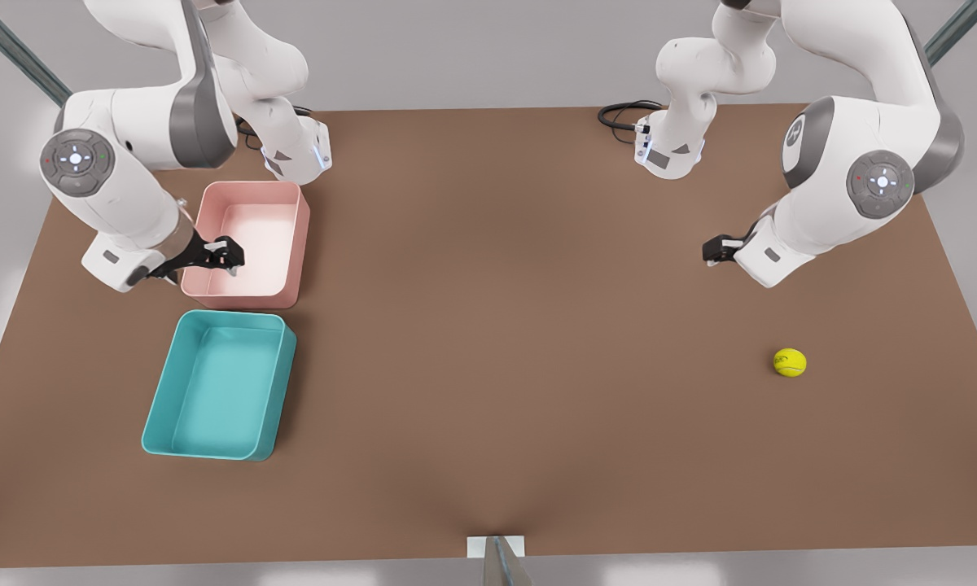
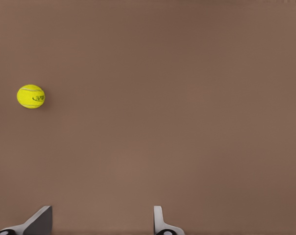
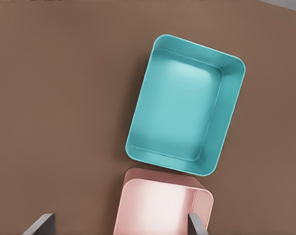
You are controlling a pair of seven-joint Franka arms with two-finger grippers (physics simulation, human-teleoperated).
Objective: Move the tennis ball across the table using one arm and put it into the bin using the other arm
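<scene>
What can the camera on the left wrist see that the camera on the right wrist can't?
The left wrist view has the tennis ball lying on bare table, with the open left gripper at the picture's edge. The right wrist view has the teal bin and the pink tub side by side, below the open right gripper. Both show the brown table.

Tennis ball (image 1: 790, 362) on table (image 1: 497, 325), front view's right; bin (image 1: 216, 387) far left.

A pink tub (image 1: 248, 244) sits open on the front view's left, toward the far side. A black cable (image 1: 621, 114) loops at the far edge, right of centre. A metal strut (image 1: 505, 561) stands at the near edge.
</scene>
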